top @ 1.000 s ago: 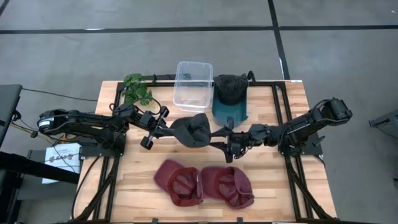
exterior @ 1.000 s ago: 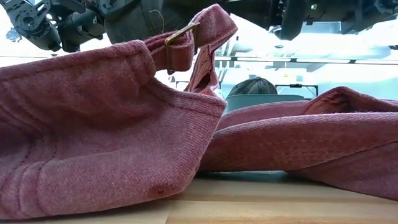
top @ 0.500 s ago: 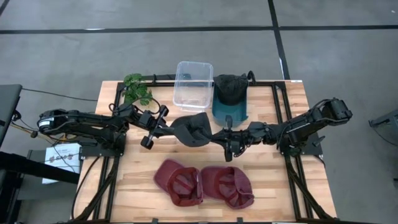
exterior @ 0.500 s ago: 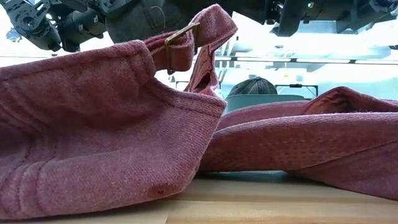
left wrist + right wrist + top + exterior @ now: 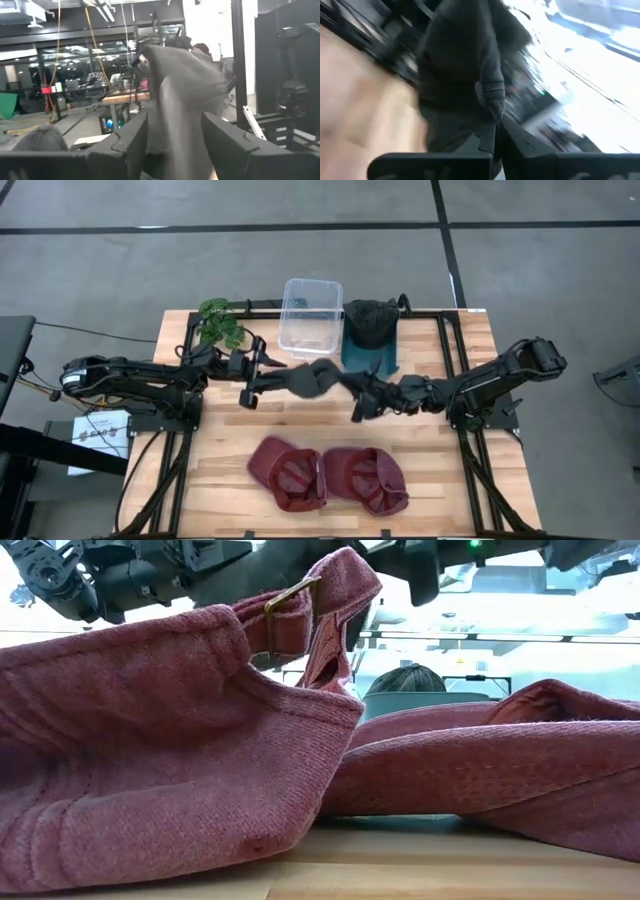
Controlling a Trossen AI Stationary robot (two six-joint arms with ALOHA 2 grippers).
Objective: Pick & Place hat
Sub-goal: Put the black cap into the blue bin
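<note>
- I have the dark gray hat (image 5: 315, 376) up in the air over the middle of the table (image 5: 470, 480), stretched between my two arms.
- My right gripper (image 5: 360, 392) is pinched shut on one edge of it.
- My left gripper (image 5: 262, 370) has its fingers partly open, with the cloth hanging between them.
- I think I should pull the left arm back slowly so nothing snags.
- The hat looks soft, floppy and crumpled.
</note>
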